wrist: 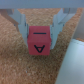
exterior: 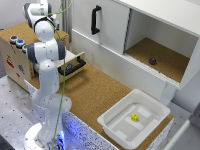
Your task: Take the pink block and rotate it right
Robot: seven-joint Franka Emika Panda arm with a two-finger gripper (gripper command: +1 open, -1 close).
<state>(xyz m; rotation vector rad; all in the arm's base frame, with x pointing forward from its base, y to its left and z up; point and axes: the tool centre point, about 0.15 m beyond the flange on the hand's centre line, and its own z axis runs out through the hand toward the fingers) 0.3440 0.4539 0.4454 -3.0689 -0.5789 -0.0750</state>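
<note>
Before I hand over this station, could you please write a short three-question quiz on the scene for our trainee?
1. True or false: the small yellow object lies inside the white plastic tub.
2. Where is the dark purple object? A: in the tub. B: in the open cabinet compartment. C: in the drawer.
3. Fill in: in the wrist view, the pink cube-shaped block marked "A" sits between the gripper's two ____.
Key: 1 true; 2 B; 3 fingers.
</note>
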